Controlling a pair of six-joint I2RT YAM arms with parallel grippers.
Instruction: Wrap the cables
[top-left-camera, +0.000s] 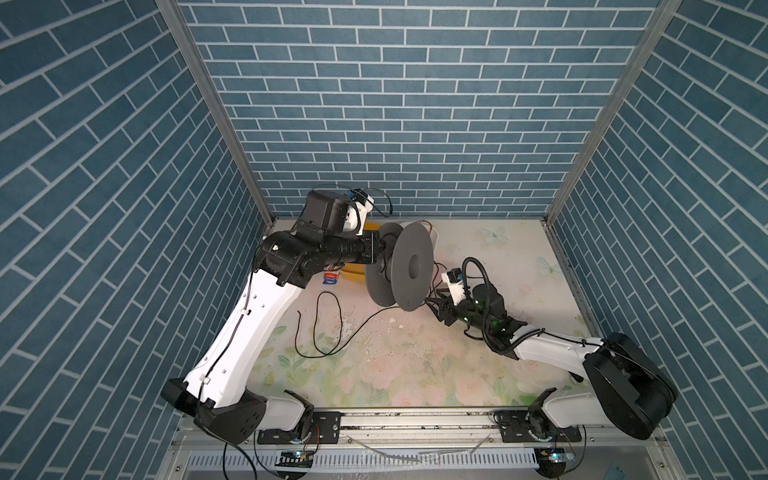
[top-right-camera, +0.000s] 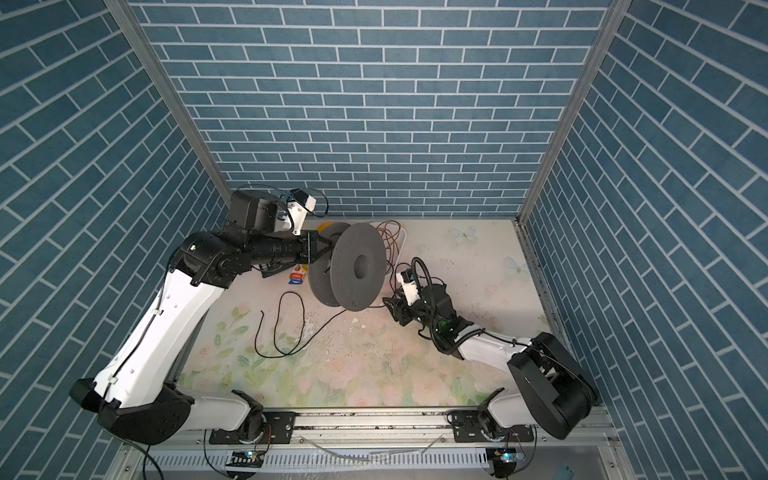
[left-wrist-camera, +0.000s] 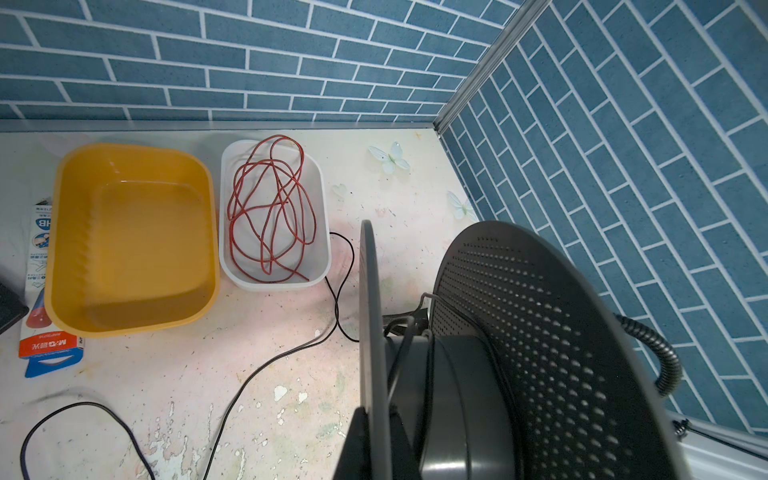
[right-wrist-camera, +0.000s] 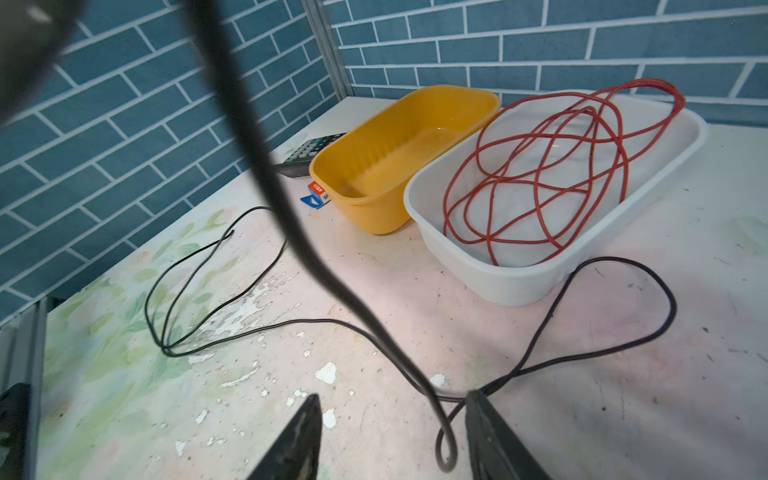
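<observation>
At top-view centre, left gripper (top-left-camera: 384, 249) clamps the grey spool (top-left-camera: 409, 266); right gripper (right-wrist-camera: 392, 397) stands parted around the cables (right-wrist-camera: 291, 322), seemingly ungripped: slack may unwind.

Sitting side by side at the back of the floral table cover (top-left-camera: 374, 374), long sides just beside each other: yellow tub (left-wrist-camera: 137, 249) and white tray (right-wrist-camera: 519, 282). Lying in loose tangled loops inside the white tray: thin red wire (right-wrist-camera: 538, 183). Poking out from under the yellow tub's outer rim: orange-and-blue pencil box (left-wrist-camera: 50, 344). Resting nearby, toward the side wall: dark keypad device (right-wrist-camera: 307, 151), only partly showing. Held up on edge in front of the tray: grey spool (top-left-camera: 409, 270) with perforated flanges. Decorating the back corner: pale butterflies (left-wrist-camera: 390, 158). Enclosing three sides: blue brick-pattern walls (top-left-camera: 395, 104).
</observation>
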